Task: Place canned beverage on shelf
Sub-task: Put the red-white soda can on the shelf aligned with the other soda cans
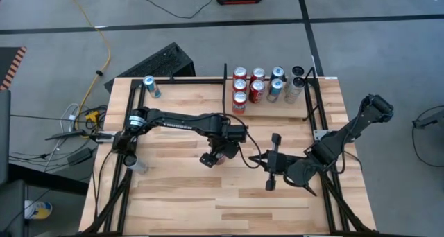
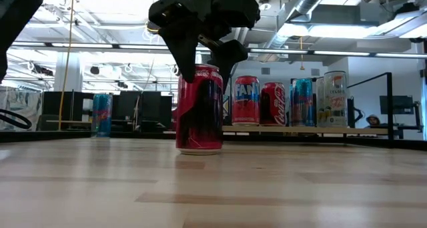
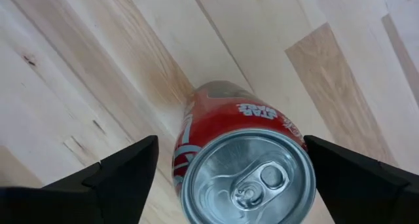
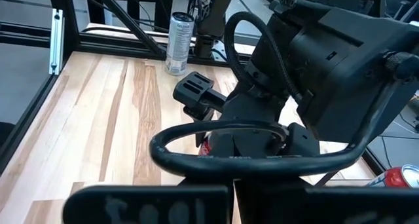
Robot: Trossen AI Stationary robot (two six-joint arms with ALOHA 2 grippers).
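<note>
Red can [image 3: 243, 168] with white lettering and a silver top, tab unopened, stands upright mid-desk [image 1: 180, 188], well short of the shelf [image 1: 274, 109]. Left tool [image 3: 232, 168] spread around it, not touching; right tool [image 1: 270, 169] pressed together.

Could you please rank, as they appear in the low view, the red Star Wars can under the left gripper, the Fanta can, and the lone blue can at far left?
1. Red Star Wars can, largest, though nearest the camera.
2. Fanta can.
3. Lone blue can, about alike with the Fanta can; unsure.

Two arms [image 1: 180, 120] [image 1: 347, 133], one shelf [image 1: 291, 111] with roughly nine cans [image 1: 257, 88], one red can [image 2: 199, 108], one lone blue can [image 1: 151, 86].
</note>
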